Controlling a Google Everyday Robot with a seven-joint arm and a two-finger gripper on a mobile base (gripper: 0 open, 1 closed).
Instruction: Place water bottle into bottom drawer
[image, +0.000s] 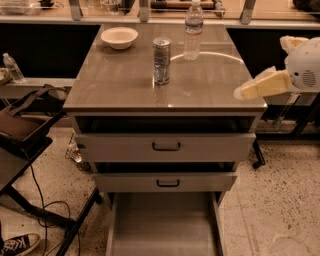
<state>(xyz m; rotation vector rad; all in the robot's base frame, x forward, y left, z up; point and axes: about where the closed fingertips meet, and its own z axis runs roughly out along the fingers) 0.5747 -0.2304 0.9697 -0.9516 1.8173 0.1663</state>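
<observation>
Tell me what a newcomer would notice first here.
The water bottle stands upright to the right of centre on the cabinet top, with a silver can nearer the middle and a white bowl far left. Below, the bottom drawer is pulled wide open, and the robot's hand hovers off the top's right edge.

Dim warm light, glare across the tabletop (220, 75); end effector (260, 84) bright at right.
</observation>
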